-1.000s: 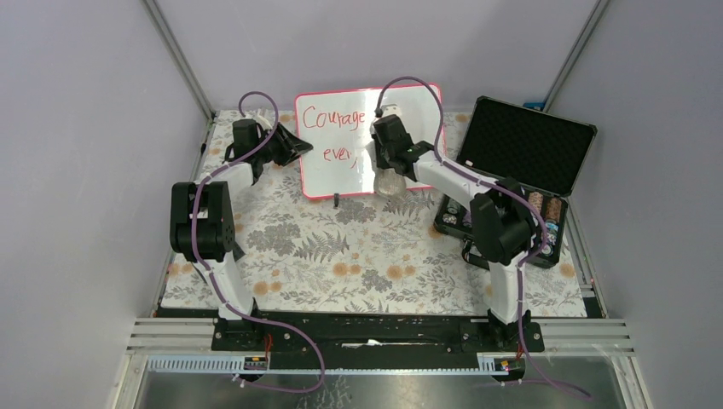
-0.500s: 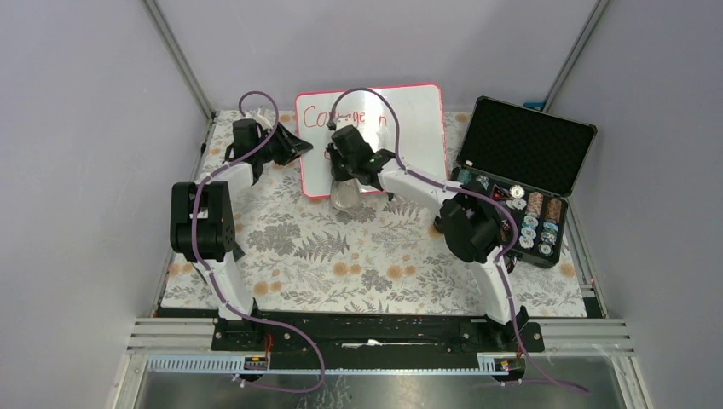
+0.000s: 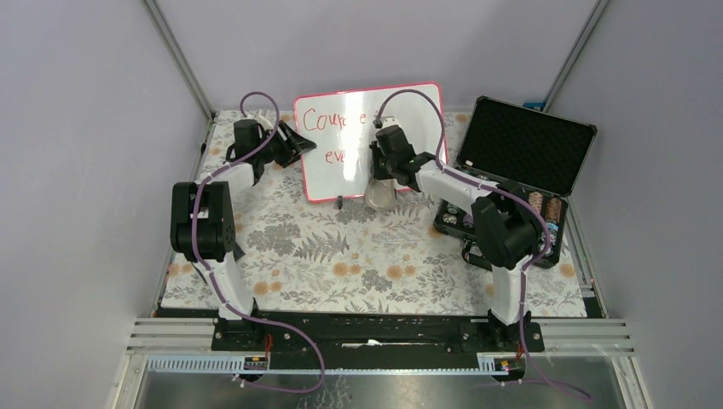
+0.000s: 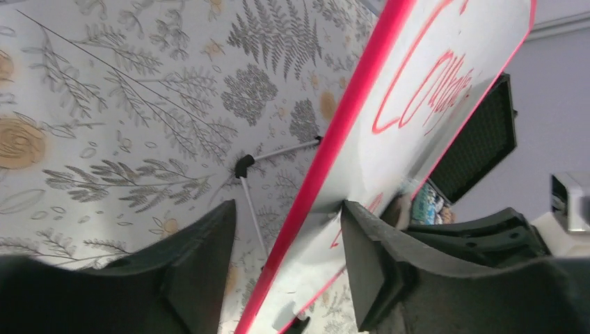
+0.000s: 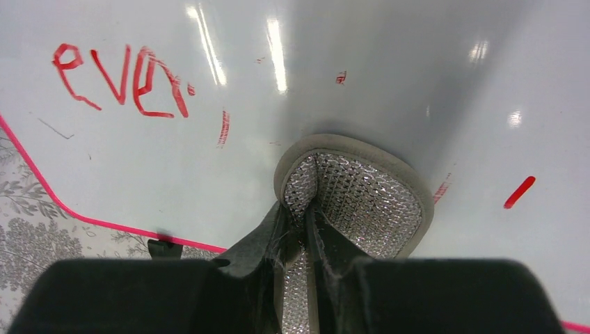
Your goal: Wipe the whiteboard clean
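Since half a second ago your right gripper [image 3: 381, 177] has swung back from the nine o'clock half of the whiteboard [image 3: 328, 175] to its six o'clock edge. Your left gripper [image 3: 297, 146] has eased wider.

Position: the whiteboard stands tilted at twelve o'clock on the table [image 3: 341, 256]. The black case [image 3: 529, 145] lies open at two o'clock.

Right pincer: pressed together on a fold of the silvery wiping pad [image 5: 355, 202], whose face lies on the board.

Left pincer: spread astride the pink frame [image 4: 334, 146] at the board's nine o'clock edge, with a gap showing on the outer side. It straddles the frame and does not clamp it.

Step in hand: wiping, judged partly done. The red lettering [image 3: 337, 119] remains at the board's ten o'clock.

Next move: carry the pad toward ten o'clock with its face kept flat. I advise you to firm up the left hold first, since an unbraced board may slide under the stroke.

Views: only the right wrist shows the stray red dashes [image 5: 520, 192] at the pad's three o'clock and the word "ever" whole. Only the left wrist shows the gap at the frame. Only the top and left wrist views show the upper word.
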{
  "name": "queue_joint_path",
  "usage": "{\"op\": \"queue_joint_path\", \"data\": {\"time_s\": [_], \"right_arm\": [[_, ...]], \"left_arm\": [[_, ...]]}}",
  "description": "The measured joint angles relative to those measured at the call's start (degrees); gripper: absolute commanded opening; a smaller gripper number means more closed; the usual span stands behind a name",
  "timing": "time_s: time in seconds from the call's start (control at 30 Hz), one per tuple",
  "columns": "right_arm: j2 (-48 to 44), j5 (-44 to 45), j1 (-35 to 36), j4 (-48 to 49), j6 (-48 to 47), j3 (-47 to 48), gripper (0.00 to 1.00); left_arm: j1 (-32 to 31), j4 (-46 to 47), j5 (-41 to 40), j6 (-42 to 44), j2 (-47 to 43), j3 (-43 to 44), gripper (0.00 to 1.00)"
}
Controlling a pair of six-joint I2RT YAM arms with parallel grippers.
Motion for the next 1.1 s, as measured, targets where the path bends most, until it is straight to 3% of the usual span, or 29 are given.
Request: {"op": "queue_joint_path", "data": {"time_s": [0.1, 0.4, 0.43, 0.6, 0.73, 0.93, 1.0, 1.1], "right_arm": [[-0.5, -0.7, -0.2, 1.0, 0.3, -2.3, 0.00], [-0.5, -3.6, 0.5, 2.4, 2.7, -4.6, 0.00], [-0.5, -3.9, 0.5, 2.5, 2.8, -4.6, 0.00], [-0.5, -4.0, 0.8, 2.5, 2.7, -4.5, 0.00], [-0.5, -3.9, 0.8, 2.5, 2.1, -4.5, 0.00], [-1.2, -2.7, 1.0, 1.4, 0.7, -4.5, 0.00], [-1.6, -2.2, 1.2, 1.0, 0.2, -4.6, 0.00], [-1.7, -1.2, 1.3, 0.5, -0.7, -4.4, 0.00]], "left_arm": [[0.0, 1.7, 1.5, -1.8, 0.0, -0.7, 0.73], [3.5, 11.5, 6.8, -10.8, 0.0, -3.0, 0.89], [4.3, 12.8, 7.3, -12.3, 0.0, -3.1, 0.97], [8.8, 26.4, 10.6, -21.4, 3.0, -1.8, 0.99], [9.2, 38.6, 13.5, -28.3, 9.8, 3.3, 0.95], [7.5, 50.1, 16.7, -35.2, 17.5, 7.2, 0.76], [7.2, 53.6, 17.6, -37.4, 19.2, 7.2, 0.63], [7.1, 57.2, 18.4, -39.3, 20.3, 7.2, 0.58]]}}
